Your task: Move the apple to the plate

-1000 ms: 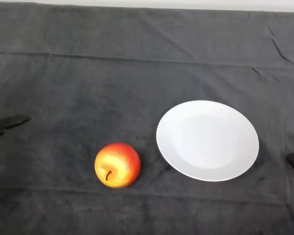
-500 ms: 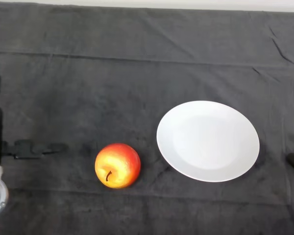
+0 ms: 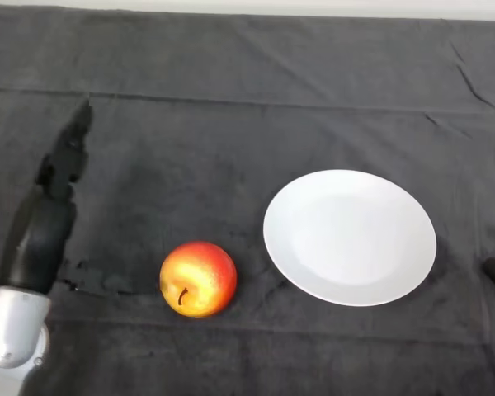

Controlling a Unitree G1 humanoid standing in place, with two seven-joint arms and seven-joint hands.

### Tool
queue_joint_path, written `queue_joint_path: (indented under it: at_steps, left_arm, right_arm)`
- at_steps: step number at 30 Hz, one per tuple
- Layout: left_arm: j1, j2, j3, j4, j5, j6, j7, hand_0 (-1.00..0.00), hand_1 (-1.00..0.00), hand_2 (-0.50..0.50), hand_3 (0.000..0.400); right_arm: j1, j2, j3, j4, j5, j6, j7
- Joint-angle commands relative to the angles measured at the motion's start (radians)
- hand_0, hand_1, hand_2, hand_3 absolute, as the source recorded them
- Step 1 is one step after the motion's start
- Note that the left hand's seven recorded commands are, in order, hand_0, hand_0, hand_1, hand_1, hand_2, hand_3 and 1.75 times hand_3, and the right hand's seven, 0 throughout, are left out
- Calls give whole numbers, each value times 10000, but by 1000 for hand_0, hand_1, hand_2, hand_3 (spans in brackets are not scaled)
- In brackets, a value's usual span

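Silver-grey metal of the left arm (image 3: 15, 326) is seen rising from the lower left corner of the table, and the black left hand (image 3: 43, 227) is carried above the dark cloth (image 3: 231, 124) near the table's left edge. Its fingers (image 3: 70, 144) are stretched out straight toward the far edge, and nothing is held in them. The apple (image 3: 198, 278) (red and yellow, its stem turned toward the near edge) is found to the right of the hand, well apart from it and untouched, resting on the cloth nearer the table's near edge. The white plate (image 3: 350, 238) is laid just beside the apple on its right, nothing being carried on it.
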Motion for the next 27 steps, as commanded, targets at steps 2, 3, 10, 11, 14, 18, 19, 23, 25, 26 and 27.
queue_joint_path:
  at_steps: [2, 3, 10, 11, 14, 18, 19, 23, 25, 26, 27]
  left_arm:
    - [544, 669, -361, -293, 361, -109, -273, 0, 0, 0, 0]
    - [556, 697, -409, -274, 412, -110, -336, 0, 0, 0, 0]
    - [619, 727, -813, -235, 796, 43, -705, 0, 0, 0, 0]
    - [623, 727, -870, -245, 834, 79, -772, 0, 0, 0, 0]
    - [625, 699, -1049, -242, 946, 168, -942, 0, 0, 0, 0]
    - [584, 638, -1279, -222, 1053, 293, -1167, 0, 0, 0, 0]
    - [557, 622, -1332, -212, 1066, 329, -1233, 0, 0, 0, 0]
    - [449, 559, -1500, -175, 1075, 447, -1466, 0, 0, 0, 0]
    - [397, 533, -1555, -156, 1060, 490, -1559, 0, 0, 0, 0]
    - [350, 530, -1573, -140, 1026, 514, -1634, 0, 0, 0, 0]
    - [303, 533, -1576, -124, 990, 533, -1695, 0, 0, 0, 0]
  right_arm:
    - [167, -74, -127, -306, 42, -3, -137]
    - [168, -74, -127, -309, 43, -2, -140]
    - [173, -71, -130, -322, 53, 4, -154]
    - [174, -70, -131, -324, 54, 5, -155]
    - [176, -69, -132, -328, 58, 7, -160]
    - [178, -68, -132, -333, 62, 10, -165]
    - [179, -68, -133, -335, 63, 11, -167]
    - [181, -67, -133, -339, 67, 13, -172]
    - [181, -67, -133, -341, 69, 14, -174]
    - [182, -66, -133, -343, 70, 15, -175]
    - [182, -66, -133, -343, 71, 15, -176]
